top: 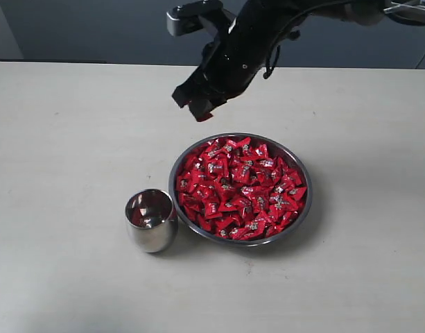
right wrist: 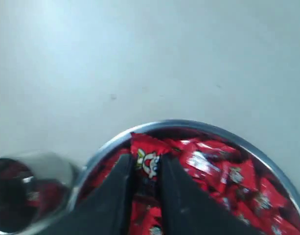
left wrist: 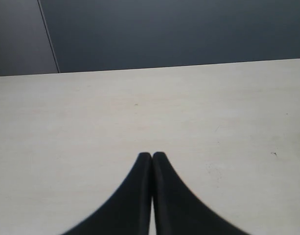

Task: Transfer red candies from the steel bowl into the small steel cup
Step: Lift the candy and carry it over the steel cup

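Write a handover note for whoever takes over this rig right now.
Left gripper: shut, empty, over bare table, away from the job.
Right gripper: shut on one red candy, held above the far-left rim of the steel bowl.
Bowl is piled with red candies. The small steel cup stands upright right beside it.
Done: one candy picked up. Red shows inside the cup, which could be candy or a reflection.
Left: carry it to the cup, release, repeat.
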